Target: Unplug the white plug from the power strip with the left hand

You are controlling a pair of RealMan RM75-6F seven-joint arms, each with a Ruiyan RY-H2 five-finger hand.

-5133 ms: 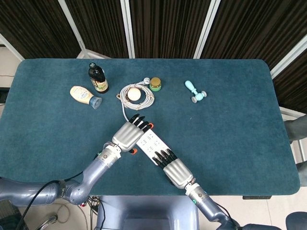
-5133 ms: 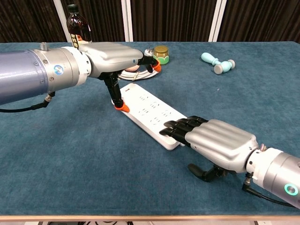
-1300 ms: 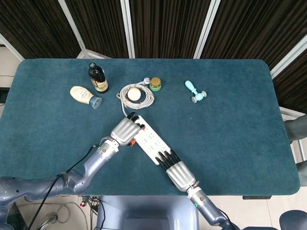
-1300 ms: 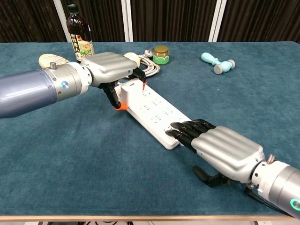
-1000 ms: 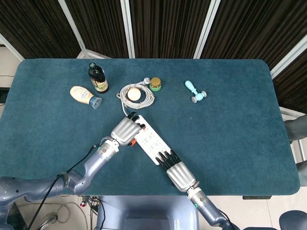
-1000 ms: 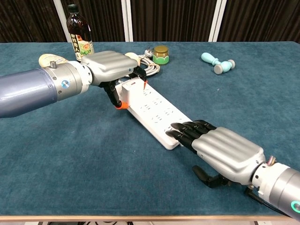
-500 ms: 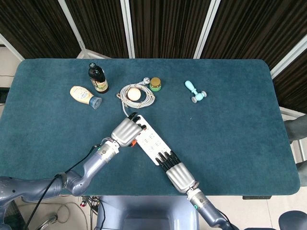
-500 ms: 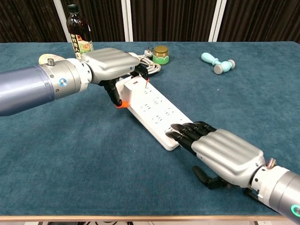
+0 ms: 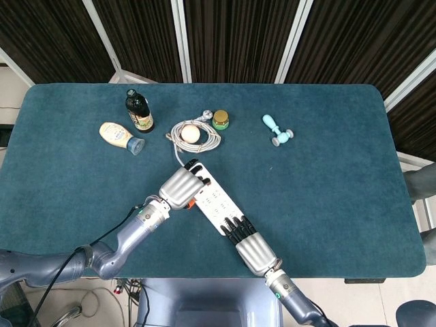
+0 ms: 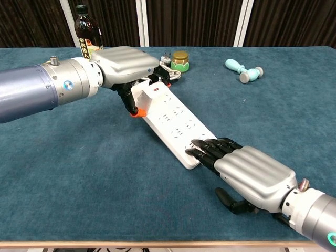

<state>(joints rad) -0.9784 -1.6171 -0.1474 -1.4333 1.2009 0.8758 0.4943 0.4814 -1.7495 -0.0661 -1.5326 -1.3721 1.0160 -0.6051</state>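
The white power strip lies diagonally on the blue table. At its far end my left hand grips the white plug, thumb below and fingers over it. The plug sits tilted and raised above the strip's end. The hand hides its prongs, and it hides the plug in the head view. My right hand lies flat, and its dark fingertips press on the strip's near end. A white cable coil lies just beyond the plug.
A dark bottle and a lying squeeze bottle are at the far left. A small yellow-lidded jar stands beside the coil, which rings a pale ball. A light blue toy lies at the far right.
My left hand has turned a little, and the plug has tipped up from the strip's far end. The right hand still presses on the near end.
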